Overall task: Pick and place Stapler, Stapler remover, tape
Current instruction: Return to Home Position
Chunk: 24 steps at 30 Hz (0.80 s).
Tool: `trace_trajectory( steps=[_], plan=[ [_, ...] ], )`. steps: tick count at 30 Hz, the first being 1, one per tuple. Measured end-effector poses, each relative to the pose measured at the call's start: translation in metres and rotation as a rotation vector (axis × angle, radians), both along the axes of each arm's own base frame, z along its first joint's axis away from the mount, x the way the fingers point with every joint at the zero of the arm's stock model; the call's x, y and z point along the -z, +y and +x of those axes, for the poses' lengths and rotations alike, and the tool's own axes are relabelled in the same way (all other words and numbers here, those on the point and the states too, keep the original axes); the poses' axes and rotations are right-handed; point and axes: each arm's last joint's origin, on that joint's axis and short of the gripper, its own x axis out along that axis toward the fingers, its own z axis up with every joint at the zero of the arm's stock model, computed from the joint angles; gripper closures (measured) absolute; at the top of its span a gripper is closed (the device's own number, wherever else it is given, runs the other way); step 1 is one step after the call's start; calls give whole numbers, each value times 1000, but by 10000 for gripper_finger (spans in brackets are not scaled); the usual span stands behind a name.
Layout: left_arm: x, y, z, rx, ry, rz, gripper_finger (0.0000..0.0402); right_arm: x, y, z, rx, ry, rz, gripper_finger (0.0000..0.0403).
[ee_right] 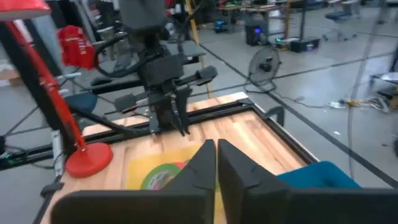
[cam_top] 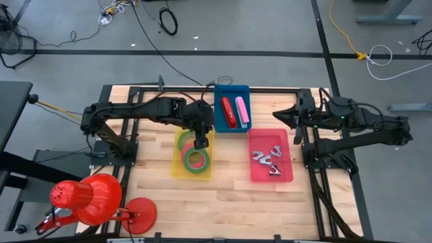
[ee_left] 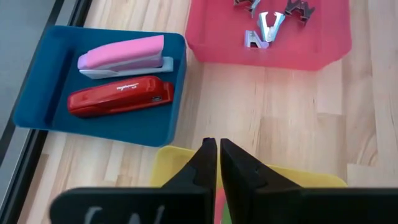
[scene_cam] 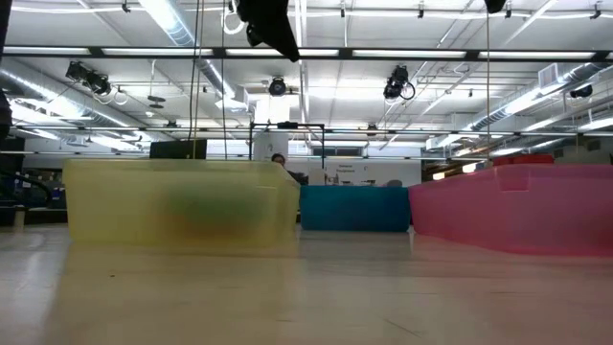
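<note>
Three tape rolls point(cam_top: 195, 156), two green and one pink, lie flat in the yellow tray point(cam_top: 181, 169). A red stapler point(ee_left: 121, 96) and a pink stapler point(ee_left: 124, 55) lie side by side in the blue tray point(ee_left: 143, 127). Several metal staple removers point(ee_left: 264, 28) lie in the pink tray point(ee_left: 267, 55). My left gripper point(ee_left: 217, 163) hangs shut and empty above the yellow tray's far end point(ee_left: 174, 155). My right gripper point(ee_right: 216, 163) is shut and empty, raised near the table's right edge point(cam_top: 278, 115), well clear of the trays.
A red desk lamp point(cam_top: 94, 199) stands at the table's near left corner. The three trays sit close together mid-table, with bare wood point(cam_top: 229, 196) along the near edge. Black frame rails point(cam_top: 310, 155) run along the table's sides.
</note>
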Motion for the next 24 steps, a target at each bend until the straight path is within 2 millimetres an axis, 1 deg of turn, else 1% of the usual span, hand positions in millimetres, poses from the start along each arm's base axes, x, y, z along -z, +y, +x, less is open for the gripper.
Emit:
trace_trajectory(
  steps=[3, 8, 13, 18, 20, 24],
  plan=[
    [0, 0, 0, 0, 0, -1, 377, 9, 2, 0, -62, 9, -15, 398],
    [0, 0, 0, -5, -1, -4, 376, 27, 2, -9, -80, -66, -11, 399],
    [0, 0, 0, -3, 0, -1, 376, 66, 3, -8, -126, -104, -27, 400],
    [0, 0, 0, -10, 0, 12, 376, 107, 5, -6, -182, -172, 17, 401],
    [0, 0, 0, -10, 1, 13, 376, 121, 6, -7, -201, -208, 29, 401],
    [0, 0, 0, -10, 1, 12, 376, 142, 6, -9, -216, -249, 27, 401]
  ],
)
